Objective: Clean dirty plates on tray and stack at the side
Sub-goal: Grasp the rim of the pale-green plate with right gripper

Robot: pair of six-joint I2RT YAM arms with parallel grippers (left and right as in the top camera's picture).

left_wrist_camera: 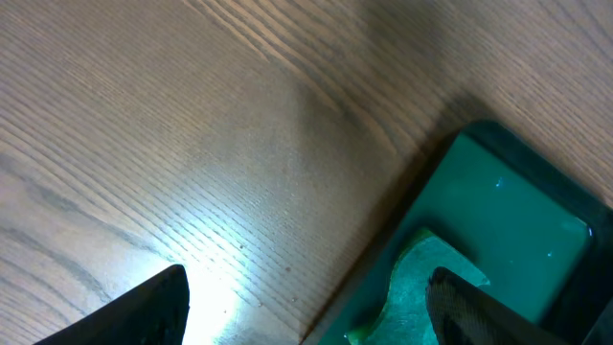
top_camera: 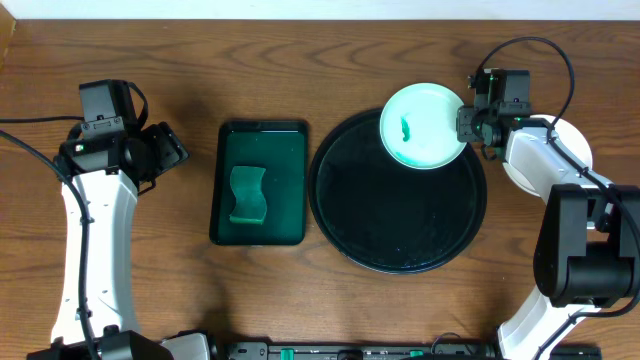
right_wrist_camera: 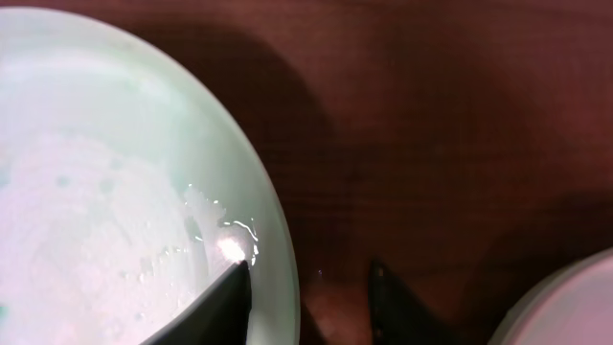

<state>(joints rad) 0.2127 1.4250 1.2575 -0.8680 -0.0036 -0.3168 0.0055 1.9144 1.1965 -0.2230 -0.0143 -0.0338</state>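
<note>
Straddling a Smeared Plate's Rim

At far left the left gripper point(top_camera: 172, 152) hangs over the wooden table point(top_camera: 300, 40), fingers spread wide, just beside the dark green tray point(top_camera: 228, 140) holding a green sponge point(top_camera: 249, 195). Next comes the black tray point(top_camera: 400, 215). The smeared plate point(top_camera: 432, 120) overlaps its upper right rim. The right gripper point(top_camera: 465, 125) has its fingers point(right_wrist_camera: 225, 302) apart, one either side of that plate's edge, the outer one clear. A second plate point(top_camera: 572, 135) lies under the right arm.

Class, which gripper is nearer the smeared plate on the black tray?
Right. The right gripper straddles the right rim of the plate; the left gripper is far off, beyond the green tray.
</note>
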